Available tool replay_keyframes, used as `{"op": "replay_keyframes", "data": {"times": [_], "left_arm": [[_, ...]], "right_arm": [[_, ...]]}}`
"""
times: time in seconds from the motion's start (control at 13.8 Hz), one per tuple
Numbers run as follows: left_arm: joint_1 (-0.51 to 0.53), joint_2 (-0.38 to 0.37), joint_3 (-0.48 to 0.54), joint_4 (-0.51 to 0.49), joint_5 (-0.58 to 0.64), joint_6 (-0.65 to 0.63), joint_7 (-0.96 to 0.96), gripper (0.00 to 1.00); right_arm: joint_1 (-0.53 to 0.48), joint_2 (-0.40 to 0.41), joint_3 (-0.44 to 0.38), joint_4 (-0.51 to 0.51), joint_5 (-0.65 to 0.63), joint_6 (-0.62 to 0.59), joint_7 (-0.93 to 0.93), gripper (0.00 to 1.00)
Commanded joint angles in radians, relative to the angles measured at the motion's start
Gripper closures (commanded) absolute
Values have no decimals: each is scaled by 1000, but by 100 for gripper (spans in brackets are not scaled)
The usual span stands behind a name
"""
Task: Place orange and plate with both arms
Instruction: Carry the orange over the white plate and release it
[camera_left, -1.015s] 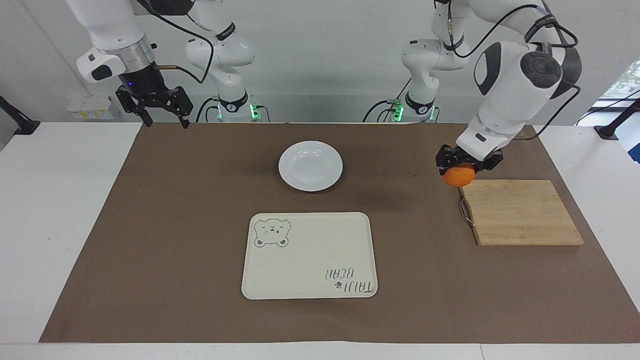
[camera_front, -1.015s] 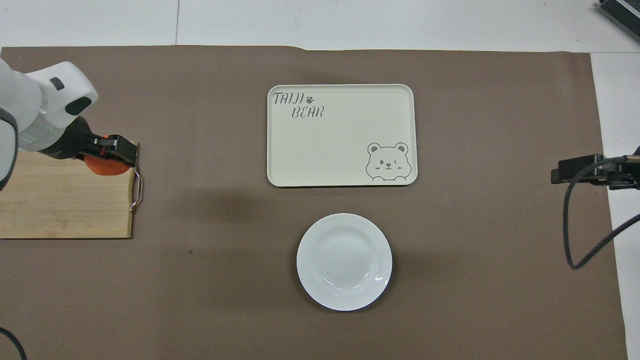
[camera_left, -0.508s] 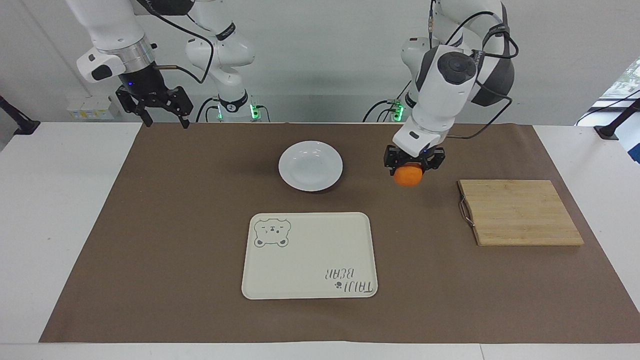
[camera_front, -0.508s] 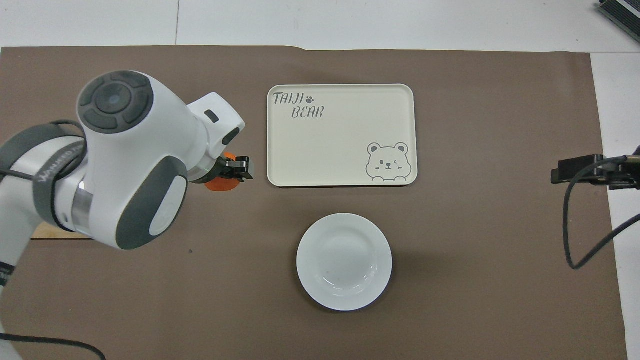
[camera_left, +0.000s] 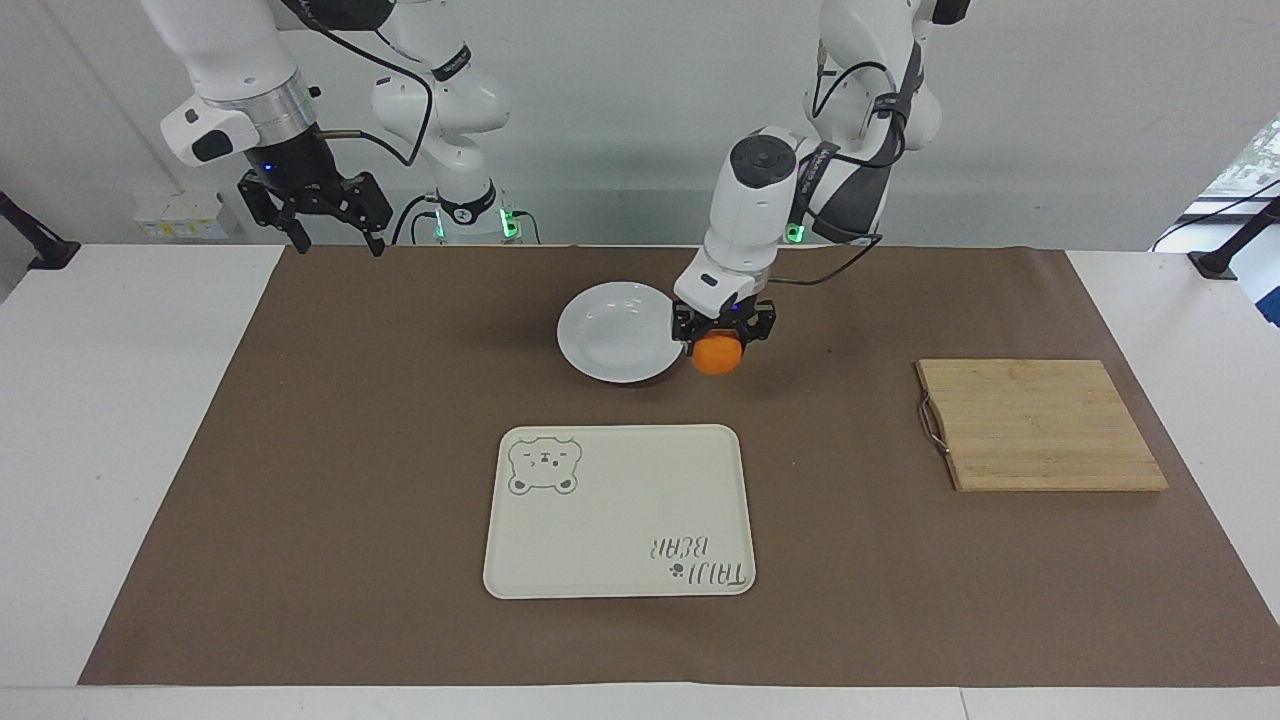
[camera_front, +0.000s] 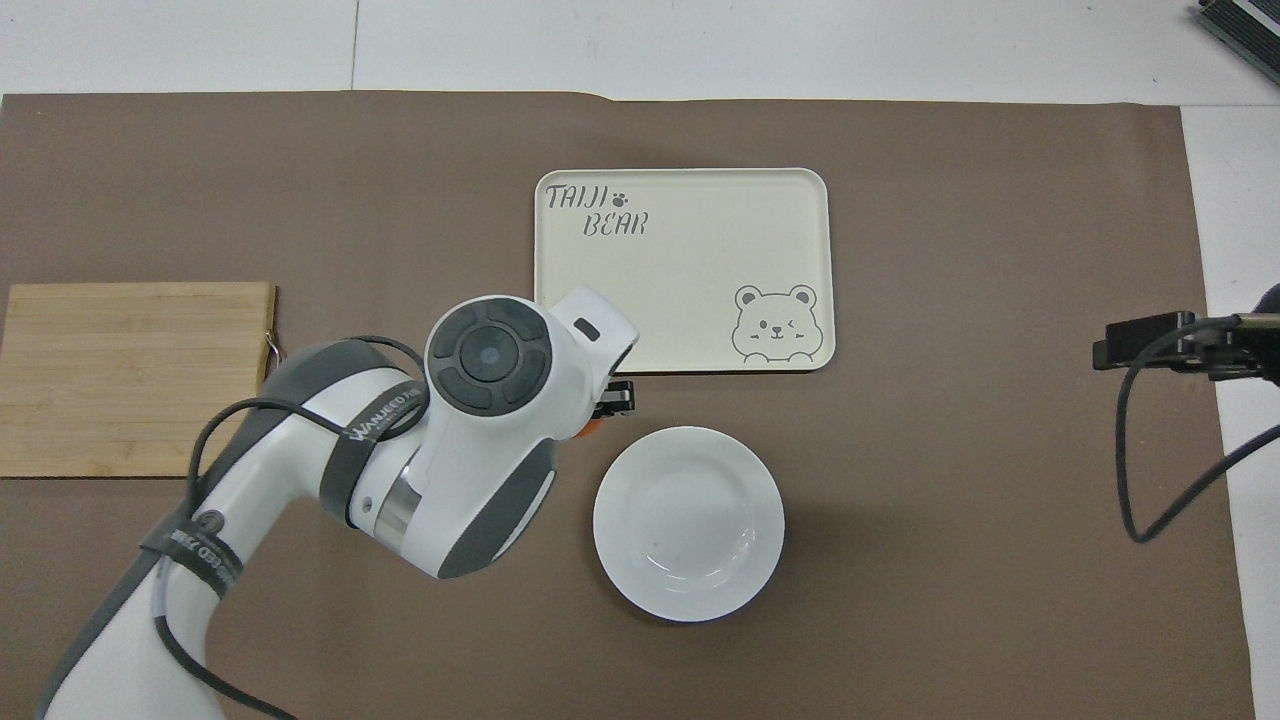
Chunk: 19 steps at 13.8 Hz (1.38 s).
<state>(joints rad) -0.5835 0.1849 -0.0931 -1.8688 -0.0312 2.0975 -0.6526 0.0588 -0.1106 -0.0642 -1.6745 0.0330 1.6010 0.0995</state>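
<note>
The left gripper (camera_left: 718, 345) is clamped on the orange (camera_left: 716, 357), holding it in the air just beside the white plate (camera_left: 610, 335) at the rim toward the left arm's end. The right gripper (camera_left: 330, 235) waits with fingers spread wide and nothing between them, over the brown mat's (camera_left: 330, 450) right edge.

White table (camera_left: 130, 400) under brown mat (camera_left: 350, 480) (plate (camera_left: 615, 335), tray (camera_left: 620, 510), board (camera_left: 1040, 425))
</note>
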Motion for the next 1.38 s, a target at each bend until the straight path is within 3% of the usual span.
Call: {"op": "replay_keyframes", "data": {"times": [0.0, 0.73, 0.8, 1.16, 1.31], "left_arm": [[-70, 8, 18, -52, 1, 99, -91, 100], [-232, 110, 18, -131, -1, 277, -268, 99], [-233, 108, 19, -130, -1, 273, -271, 1], [-136, -11, 19, -107, 1, 168, -236, 0], [-64, -39, 22, -52, 1, 78, -136, 0]], "right_arm": [[-11, -3, 6, -2, -28, 17, -32, 0], [-8, -9, 7, -22, -22, 22, -106, 0], [-8, -9, 7, -24, -13, 20, -106, 0], [-4, -21, 9, -48, -7, 11, -107, 0], [-5, -21, 6, -76, 62, 11, -156, 0]]}}
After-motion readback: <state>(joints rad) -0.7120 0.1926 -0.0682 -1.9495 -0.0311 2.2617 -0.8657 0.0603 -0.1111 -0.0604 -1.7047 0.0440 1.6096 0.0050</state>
